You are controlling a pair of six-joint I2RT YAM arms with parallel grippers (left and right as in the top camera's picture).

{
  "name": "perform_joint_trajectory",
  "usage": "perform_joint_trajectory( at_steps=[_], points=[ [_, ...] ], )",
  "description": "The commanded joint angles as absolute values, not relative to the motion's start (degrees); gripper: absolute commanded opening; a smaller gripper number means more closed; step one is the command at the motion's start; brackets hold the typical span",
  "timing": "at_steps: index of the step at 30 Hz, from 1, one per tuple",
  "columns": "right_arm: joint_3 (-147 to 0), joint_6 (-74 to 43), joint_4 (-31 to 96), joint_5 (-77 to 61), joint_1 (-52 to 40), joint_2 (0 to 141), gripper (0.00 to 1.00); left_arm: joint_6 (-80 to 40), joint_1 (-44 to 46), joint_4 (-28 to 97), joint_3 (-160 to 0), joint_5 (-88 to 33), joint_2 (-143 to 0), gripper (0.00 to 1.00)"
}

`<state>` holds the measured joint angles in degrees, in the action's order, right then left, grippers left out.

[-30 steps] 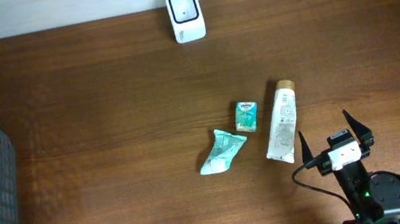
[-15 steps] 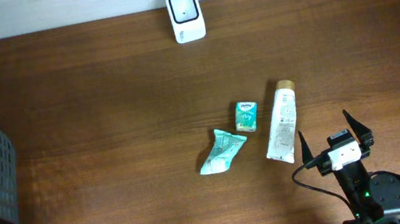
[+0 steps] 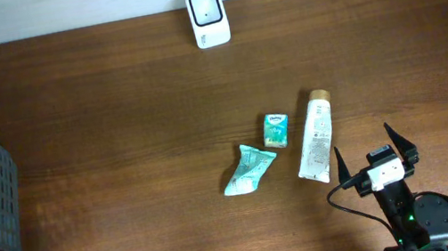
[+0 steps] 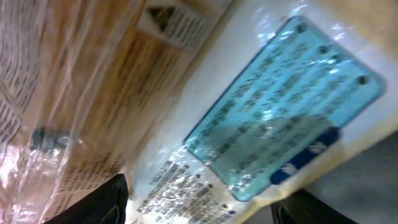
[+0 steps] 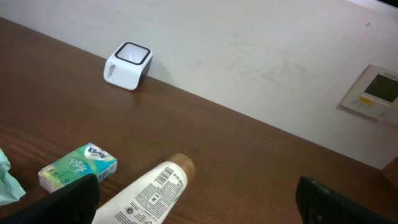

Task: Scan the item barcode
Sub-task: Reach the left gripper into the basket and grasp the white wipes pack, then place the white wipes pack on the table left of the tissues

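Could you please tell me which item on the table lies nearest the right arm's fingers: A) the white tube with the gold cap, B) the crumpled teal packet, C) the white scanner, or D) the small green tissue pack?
A: from overhead, the white tube ends just beside the right arm's fingers, while the tissue pack, teal packet and scanner lie farther off.

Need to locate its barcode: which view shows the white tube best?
Right wrist: the white tube lies close, barcode visible near its cap. Overhead shows the whole tube, print too small. Left wrist shows other packaging only.
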<state>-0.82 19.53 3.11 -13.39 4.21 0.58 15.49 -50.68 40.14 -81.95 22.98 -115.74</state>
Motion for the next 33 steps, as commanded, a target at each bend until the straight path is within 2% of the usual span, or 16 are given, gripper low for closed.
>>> perform_joint_trajectory(
  at_steps=[1, 3, 5, 8, 14, 18, 24, 29, 33],
  points=[
    [-0.3, 19.2, 3.0, -13.3, 4.5, 0.2, 0.99, 14.7, -53.3, 40.1, -79.2, 26.0, -117.4, 0.66],
    [-0.3, 19.2, 3.0, -13.3, 4.5, 0.2, 0.99, 13.3, -54.0, 39.8, -78.7, 25.3, -117.4, 0.59],
    [-0.3, 19.2, 3.0, -13.3, 4.5, 0.2, 0.99, 13.3, -53.9, 39.2, -77.9, 22.5, -117.4, 0.38],
    [-0.3, 19.2, 3.0, -13.3, 4.5, 0.2, 0.99, 13.3, -53.9, 39.0, -77.9, 16.1, -117.4, 0.0],
    [-0.3, 19.2, 3.0, -13.3, 4.5, 0.2, 0.99, 12.3, -52.0, 43.2, -81.5, 14.7, -115.9, 0.0],
    [-0.3, 19.2, 3.0, -13.3, 4.5, 0.2, 0.99, 10.7, -47.9, 44.6, -87.9, 7.8, -107.7, 0.0],
    [-0.3, 19.2, 3.0, -13.3, 4.5, 0.2, 0.99, 7.9, -43.6, 41.5, -92.8, 6.1, -93.2, 0.0],
    [-0.3, 19.2, 3.0, -13.3, 4.5, 0.2, 0.99, 1.2, -43.5, 39.2, -92.8, 4.4, -84.0, 0.0],
    [-0.3, 19.2, 3.0, -13.3, 4.5, 0.2, 0.99, -1.6, -42.3, 38.8, -92.8, -8.0, -77.1, 0.0]
  ],
)
